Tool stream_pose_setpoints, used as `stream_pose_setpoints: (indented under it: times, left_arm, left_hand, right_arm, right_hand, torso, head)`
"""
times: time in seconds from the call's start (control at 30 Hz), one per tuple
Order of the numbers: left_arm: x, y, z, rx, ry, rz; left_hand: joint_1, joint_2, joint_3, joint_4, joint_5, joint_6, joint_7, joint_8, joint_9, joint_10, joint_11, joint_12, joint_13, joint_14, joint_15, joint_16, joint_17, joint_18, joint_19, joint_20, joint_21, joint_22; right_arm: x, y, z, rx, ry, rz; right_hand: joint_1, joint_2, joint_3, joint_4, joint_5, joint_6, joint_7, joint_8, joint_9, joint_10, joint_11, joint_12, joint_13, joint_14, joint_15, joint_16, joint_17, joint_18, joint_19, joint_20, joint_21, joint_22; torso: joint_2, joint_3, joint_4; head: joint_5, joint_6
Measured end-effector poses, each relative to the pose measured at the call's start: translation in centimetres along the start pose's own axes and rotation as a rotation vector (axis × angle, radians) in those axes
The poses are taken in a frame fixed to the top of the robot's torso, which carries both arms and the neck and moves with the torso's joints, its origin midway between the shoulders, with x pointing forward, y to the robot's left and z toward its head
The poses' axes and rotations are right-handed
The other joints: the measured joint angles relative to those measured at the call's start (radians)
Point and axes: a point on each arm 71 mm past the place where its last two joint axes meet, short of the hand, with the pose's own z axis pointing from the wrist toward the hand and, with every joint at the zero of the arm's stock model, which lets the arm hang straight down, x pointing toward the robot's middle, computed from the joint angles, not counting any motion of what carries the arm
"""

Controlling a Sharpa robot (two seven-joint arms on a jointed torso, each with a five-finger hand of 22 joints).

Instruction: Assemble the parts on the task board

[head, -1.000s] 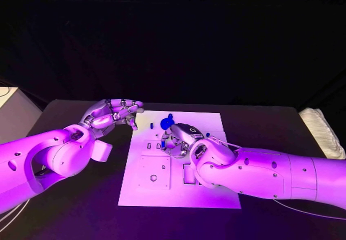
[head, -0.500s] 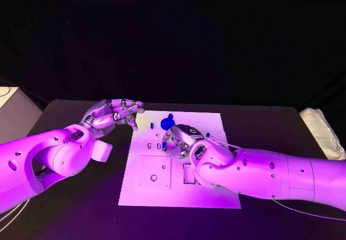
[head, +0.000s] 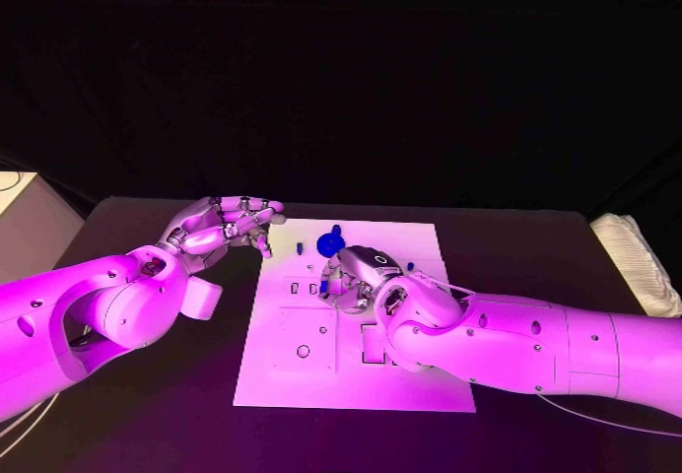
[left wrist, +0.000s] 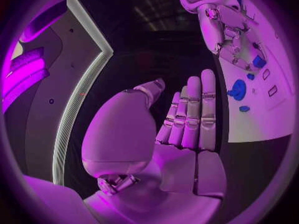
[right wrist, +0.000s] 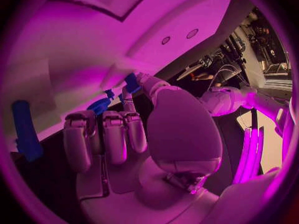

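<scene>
The white task board (head: 405,379) lies in the middle of the table. My right hand (head: 359,276) hovers over its upper middle and pinches a small blue part (right wrist: 132,81) between thumb and a fingertip; the same part (left wrist: 259,62) also appears in the left wrist view. A round blue part (head: 330,239) stands near the board's far edge, just beyond that hand. Smaller blue parts (head: 302,246) (head: 408,264) sit beside it. My left hand (head: 221,227) floats off the board's far left corner, fingers straight and side by side (left wrist: 190,114), holding nothing.
The board has several slots and holes (head: 303,350) on its near half. A grey box (head: 29,232) stands at the table's left edge and a pale padded object (head: 633,261) at its right edge. Black table (head: 170,414) surrounds the board.
</scene>
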Motion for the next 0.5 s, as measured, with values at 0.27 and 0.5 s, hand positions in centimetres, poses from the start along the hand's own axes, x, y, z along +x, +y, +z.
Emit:
stream_pose_setpoints:
  times: [0.27,0.5]
  left_arm:
    - [0.01,0.01,-0.01,-0.001,0.001,0.000]
    - [-0.01,0.03,0.03,-0.002,0.002,0.000]
  left_hand:
    - [0.000,0.000,0.000,0.000,0.000,0.000,0.000,0.000,0.000,0.000,0.000,0.000,0.000,0.000,0.000,0.000,0.000,0.000,0.000,0.000,0.000,0.000]
    - [0.000,0.000,0.000,0.000,0.000,0.000,0.000,0.000,0.000,0.000,0.000,0.000,0.000,0.000,0.000,0.000,0.000,0.000,0.000,0.000,0.000,0.000]
  right_arm:
    - [0.05,-0.09,0.03,0.001,0.001,0.000]
    - [0.06,-0.07,0.04,-0.005,0.001,0.002]
  right_hand:
    - [-0.005,-0.005,-0.023,0.007,-0.012,-0.022,0.004,-0.007,-0.006,0.004,0.004,-0.012,0.000,0.000,0.000,0.000,0.000,0.000,0.000,0.000,-0.004,0.000]
    - [-0.005,-0.005,-0.052,0.011,-0.021,-0.055,0.015,-0.023,-0.015,0.003,0.015,-0.031,0.000,0.000,0.008,0.000,0.000,0.000,-0.002,0.006,-0.009,0.000]
  torso:
    - [0.000,-0.0001,-0.0010]
    - [0.000,-0.0001,-0.0005]
  head:
    - [-0.001,0.000]
    - [-0.003,-0.002]
